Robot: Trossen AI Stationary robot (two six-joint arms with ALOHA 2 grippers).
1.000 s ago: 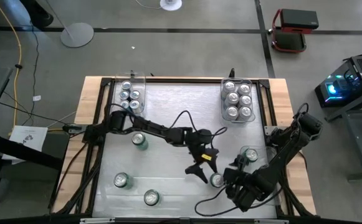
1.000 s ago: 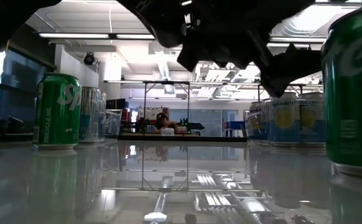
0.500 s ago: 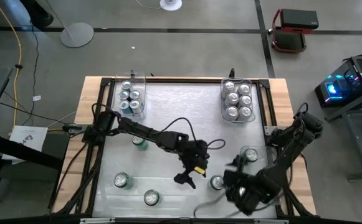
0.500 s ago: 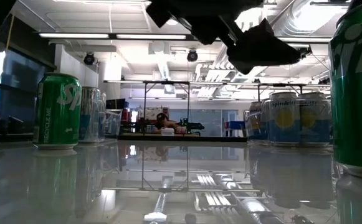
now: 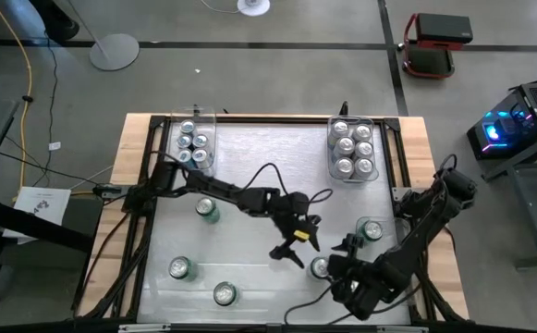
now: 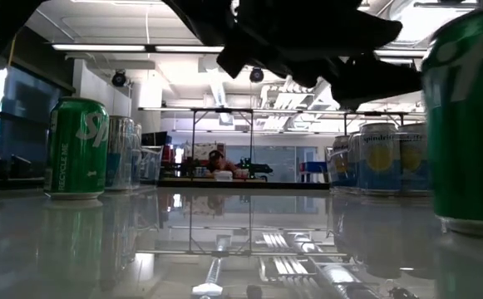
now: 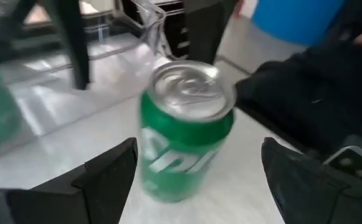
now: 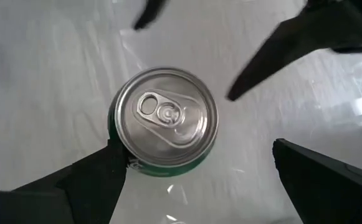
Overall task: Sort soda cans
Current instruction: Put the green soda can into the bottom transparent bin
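Observation:
A green soda can (image 5: 321,267) stands upright on the table near its front right. My left gripper (image 5: 296,248) hovers just left of it, open; in the left wrist view the can (image 7: 184,130) stands ahead of the gripper (image 7: 196,180), apart from the fingers. My right gripper (image 5: 344,257) hangs over the same can, also open, and looks down on the can's silver top (image 8: 165,121) from between its fingers (image 8: 193,180). More cans stand loose: two near the front left (image 5: 179,268) (image 5: 224,294) and a teal one (image 5: 372,229).
Two clear bins with cans stand at the far edge, one on the left (image 5: 194,143) and one on the right (image 5: 352,148). Cables trail from both arms over the table's middle. In the low view a green can (image 6: 75,148) stands at the left and another (image 6: 465,124) looms at the right.
My left gripper swung away toward the table's near left, then came back toward the green can, and it rolled about its own axis as it went. Its fingers kept the same gap.

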